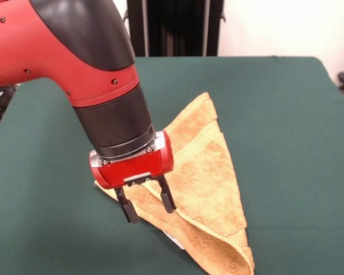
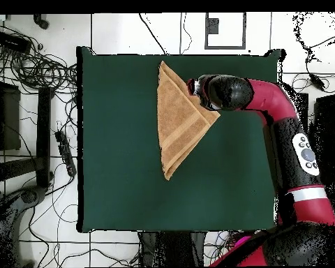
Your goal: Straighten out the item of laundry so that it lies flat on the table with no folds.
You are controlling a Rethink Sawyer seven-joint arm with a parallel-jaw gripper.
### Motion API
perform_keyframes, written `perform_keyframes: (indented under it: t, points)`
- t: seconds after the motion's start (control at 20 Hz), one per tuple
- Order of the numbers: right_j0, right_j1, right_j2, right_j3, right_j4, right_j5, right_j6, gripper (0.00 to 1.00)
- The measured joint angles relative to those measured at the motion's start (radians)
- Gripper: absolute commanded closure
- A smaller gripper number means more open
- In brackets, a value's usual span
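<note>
The item of laundry (image 1: pixel 209 177), an orange-tan towel, lies on the green table (image 1: pixel 292 114) folded over into a triangle, one point far and one near. A bit of white tag (image 1: pixel 175 239) peeks from under its near folded edge. My gripper (image 1: pixel 147 207) is open and tilted, its two black fingers (image 1: pixel 167 197) spread over the towel's left corner, tips several centimetres above the cloth. In the overhead view the towel (image 2: pixel 176 118) is a triangle near the table's (image 2: pixel 114 174) top edge, and the arm covers part of its upper-right edge, hiding the gripper.
The table's edges lie close to the towel's top point in the overhead view. Cables (image 2: pixel 38 66) and black stands (image 2: pixel 17 167) sit on the floor left of the table. A black frame (image 1: pixel 172 26) stands behind the table's far edge.
</note>
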Motion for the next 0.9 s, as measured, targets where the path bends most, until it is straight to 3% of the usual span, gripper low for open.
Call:
perform_keyframes:
  t: [0.9]
  points:
    - [-0.018,0.004,0.025,0.078,-0.01,-0.007,0.0,0.0]
